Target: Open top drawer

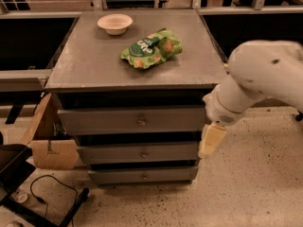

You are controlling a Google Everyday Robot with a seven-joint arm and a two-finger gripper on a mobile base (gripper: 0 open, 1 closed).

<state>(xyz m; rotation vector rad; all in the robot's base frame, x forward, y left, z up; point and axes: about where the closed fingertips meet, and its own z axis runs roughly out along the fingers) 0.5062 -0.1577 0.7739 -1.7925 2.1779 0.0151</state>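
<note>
The top drawer [109, 120] sits just under the grey cabinet top [90, 60], its flat front facing the camera with a small round knob [141, 122] at the middle; it looks pushed in, with a dark gap above it; two shallower drawers, the middle drawer [113, 153] and the bottom drawer [118, 176], lie below it; the white arm [258, 77] reaches in from the right and bends down beside the cabinet; the gripper [211, 140] hangs at the cabinet's right edge, just below the right end of the top drawer and well apart from its knob; whether the gripper is parted or closed is not clear; on the cabinet top rest a pale bowl [115, 23] at the back and a green snack bag [151, 48] near the middle; a cardboard box [51, 148] stands on the floor to the left.
</note>
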